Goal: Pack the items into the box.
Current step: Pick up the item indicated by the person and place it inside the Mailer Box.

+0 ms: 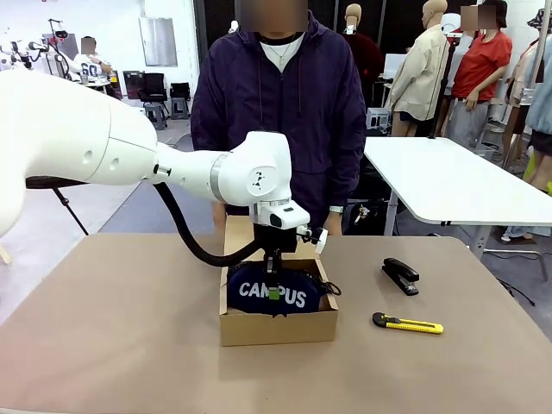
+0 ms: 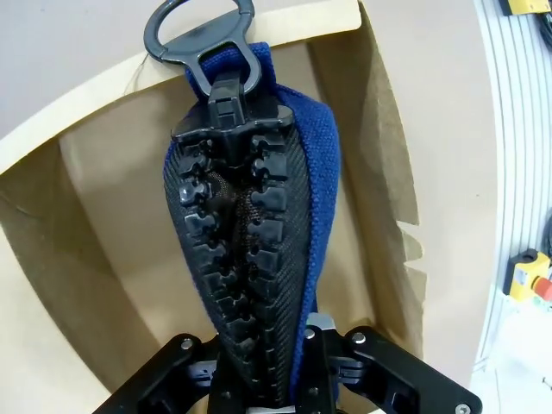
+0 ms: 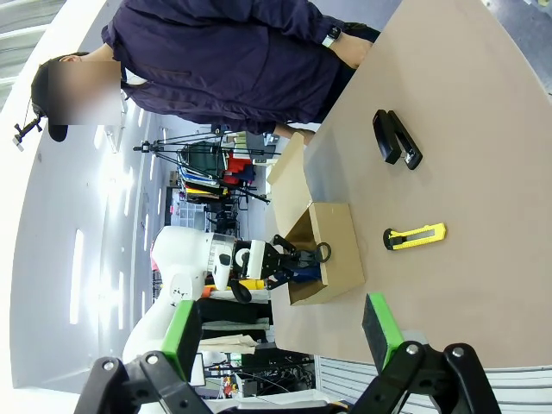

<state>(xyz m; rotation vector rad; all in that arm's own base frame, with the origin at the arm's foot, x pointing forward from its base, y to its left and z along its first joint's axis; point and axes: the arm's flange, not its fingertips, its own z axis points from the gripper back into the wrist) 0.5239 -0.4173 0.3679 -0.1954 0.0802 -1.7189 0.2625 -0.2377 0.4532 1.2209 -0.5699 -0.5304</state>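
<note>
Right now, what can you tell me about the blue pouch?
The pouch is navy woven cloth with white CAMPUS letters on its side. A chunky black zip runs along its top and ends in a black ring that reaches the box rim. The pouch lies lengthwise in the open box, with its top poking above the walls. The left gripper is shut on its top edge. Whether it touches the box floor can't be seen.

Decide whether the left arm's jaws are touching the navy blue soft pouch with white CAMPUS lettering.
Touching. The left wrist view shows the jaws shut on the zipped edge of the navy blue soft pouch.
</note>
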